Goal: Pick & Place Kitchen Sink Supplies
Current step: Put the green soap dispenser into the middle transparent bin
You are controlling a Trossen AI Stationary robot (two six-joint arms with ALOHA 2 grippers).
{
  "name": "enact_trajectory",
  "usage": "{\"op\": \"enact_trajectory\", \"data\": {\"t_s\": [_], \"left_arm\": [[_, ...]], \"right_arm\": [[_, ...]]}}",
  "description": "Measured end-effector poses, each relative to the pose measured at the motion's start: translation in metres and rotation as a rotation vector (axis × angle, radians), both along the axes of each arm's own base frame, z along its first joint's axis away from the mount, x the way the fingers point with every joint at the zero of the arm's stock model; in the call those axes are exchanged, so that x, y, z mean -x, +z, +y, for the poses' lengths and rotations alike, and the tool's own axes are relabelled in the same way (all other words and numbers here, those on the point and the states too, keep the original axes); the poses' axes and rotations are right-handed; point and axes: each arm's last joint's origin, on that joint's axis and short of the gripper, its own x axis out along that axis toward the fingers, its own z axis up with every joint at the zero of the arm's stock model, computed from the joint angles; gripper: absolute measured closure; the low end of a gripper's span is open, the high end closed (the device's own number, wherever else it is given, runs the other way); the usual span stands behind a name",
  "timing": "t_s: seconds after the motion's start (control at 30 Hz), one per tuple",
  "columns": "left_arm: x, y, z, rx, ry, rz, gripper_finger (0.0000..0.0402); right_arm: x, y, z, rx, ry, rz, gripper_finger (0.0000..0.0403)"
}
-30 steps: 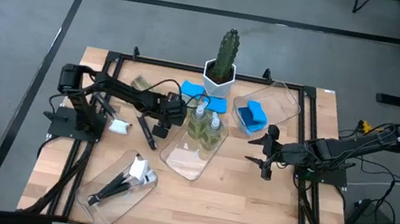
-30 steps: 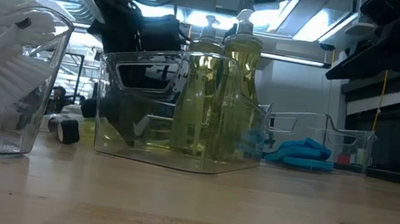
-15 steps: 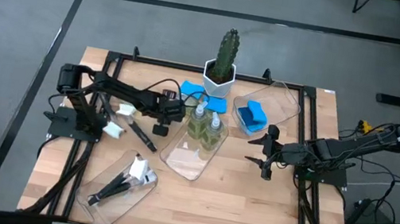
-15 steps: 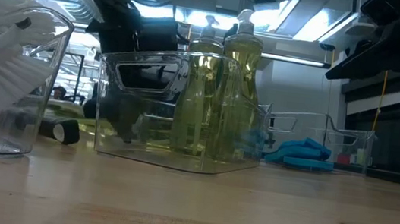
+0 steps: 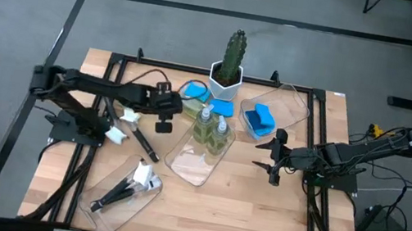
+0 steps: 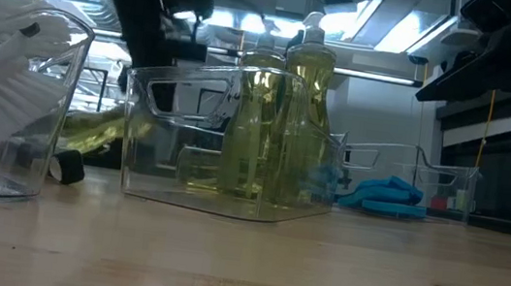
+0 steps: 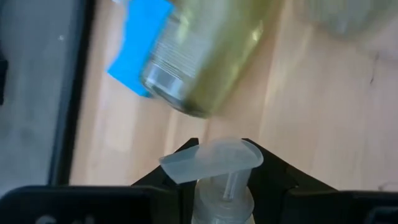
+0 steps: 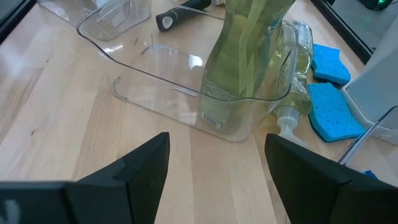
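My left gripper (image 5: 164, 120) (image 7: 217, 144) is raised left of the clear middle tray (image 5: 186, 162) and is shut on a small bottle of pale yellow-green liquid (image 6: 106, 130). Two more bottles (image 5: 212, 129) stand upright in that tray. Another bottle (image 7: 205, 56) lies on its side on the table against a blue sponge (image 7: 138, 43). A black-handled brush (image 5: 139, 142) lies flat on the table below my left arm. My right gripper (image 5: 276, 156) (image 8: 217, 155) waits open to the right of the tray with nothing between its fingers. My left gripper pinches the bottle's neck (image 7: 219, 198) between its two fingers, just under the pump head (image 7: 211, 158), which sticks up past them. The fingers slant down from the table's left. The fingers hide the body in the wrist view. In the low view the body hangs tilted, clear of the table.
A cactus in a white pot (image 5: 232, 57) stands at the far edge. Beside it lie two blue sponges (image 5: 220, 105), and a far tray holds another (image 5: 257, 119). A near-left tray (image 5: 128, 190) holds white-headed brushes. Bare wood lies along the near edge, right of that tray.
My left gripper has risen and drawn back toward the table's left edge, rolling its wrist as it went. The bottle has come up off the table with it and now hangs tilted beside the middle tray.
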Motion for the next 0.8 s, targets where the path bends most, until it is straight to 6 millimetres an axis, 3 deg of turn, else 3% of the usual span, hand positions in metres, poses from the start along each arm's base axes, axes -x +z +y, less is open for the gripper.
{"op": "enact_trajectory", "data": {"t_s": [0.4,0.8], "left_arm": [[0.021,0.071,-0.017,-0.027,0.002,-0.45,0.0301],[0.041,0.115,-0.049,-0.099,-0.07,-0.734,0.0301]], "right_arm": [[0.0,0.0,0.0,-0.002,0.0,-0.001,0.0141],[0.0,0.0,0.0,-0.003,-0.001,-0.001,0.0141]]}}
